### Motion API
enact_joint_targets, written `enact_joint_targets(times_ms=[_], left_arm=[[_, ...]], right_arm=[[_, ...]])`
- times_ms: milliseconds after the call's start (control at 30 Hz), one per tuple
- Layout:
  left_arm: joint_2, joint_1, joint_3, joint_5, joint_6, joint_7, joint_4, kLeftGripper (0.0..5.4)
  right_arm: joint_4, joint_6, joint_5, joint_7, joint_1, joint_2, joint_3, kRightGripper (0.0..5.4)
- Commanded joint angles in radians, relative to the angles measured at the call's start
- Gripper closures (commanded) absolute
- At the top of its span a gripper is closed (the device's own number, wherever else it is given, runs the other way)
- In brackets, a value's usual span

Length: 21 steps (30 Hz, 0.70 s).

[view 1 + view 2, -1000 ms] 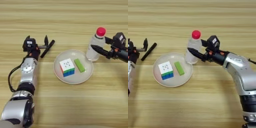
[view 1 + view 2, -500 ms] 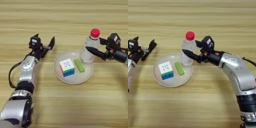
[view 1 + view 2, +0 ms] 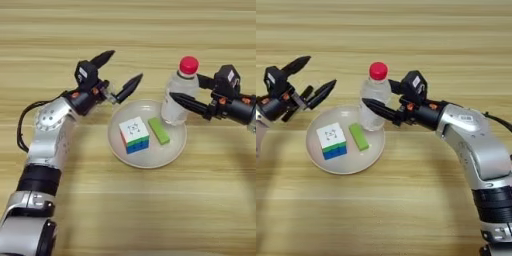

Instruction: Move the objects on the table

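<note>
A clear bottle with a red cap (image 3: 173,112) stands upright at the right rim of the white plate (image 3: 147,162). My right gripper (image 3: 185,87) is shut on the bottle, one finger in front of it and one behind. On the plate lie the white-topped puzzle cube (image 3: 134,135) and the green block (image 3: 158,131). My left gripper (image 3: 127,64) hovers open just beyond the plate's upper left rim, fingers spread wide with nothing between them. Under it, in the right eye view, bits of the black marker (image 3: 304,93) show on the table (image 3: 150,215).
My right forearm (image 3: 476,145) reaches in from the right side. The left arm (image 3: 50,135) runs up the left side, with a black cable looping beside it.
The right gripper has shifted the bottle slightly leftward at the plate's rim. The left gripper has moved right and up from the marker toward the plate, with its fingers still spread wide.
</note>
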Motion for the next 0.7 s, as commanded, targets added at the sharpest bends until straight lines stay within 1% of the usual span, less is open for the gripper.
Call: enact_joint_targets(times_ms=[33,133,200,267,433,700], left_arm=[[0.054,0.063,-0.068,-0.027,0.099,-0.082,-0.147,0.0],[0.08,0.095,-0.106,-0.045,0.171,-0.122,-0.223,0.0],[0.093,0.107,-0.127,-0.043,0.204,-0.141,-0.245,0.0],[0.098,0.112,-0.141,-0.046,0.225,-0.155,-0.256,0.0],[0.111,0.127,-0.165,-0.053,0.255,-0.179,-0.286,0.0],[0.103,0.138,-0.178,-0.048,0.261,-0.172,-0.298,0.0]], right_arm=[[-0.043,0.001,0.027,0.02,-0.031,-0.02,-0.018,2.28],[-0.052,0.001,0.039,0.033,-0.03,-0.029,-0.026,2.28],[-0.056,0.001,0.045,0.043,-0.03,-0.036,-0.029,2.28],[-0.063,0.005,0.059,0.052,-0.03,-0.043,-0.035,2.28],[-0.085,0.01,0.079,0.076,-0.026,-0.06,-0.041,2.28],[-0.109,0.02,0.11,0.096,-0.011,-0.072,-0.048,2.28]])
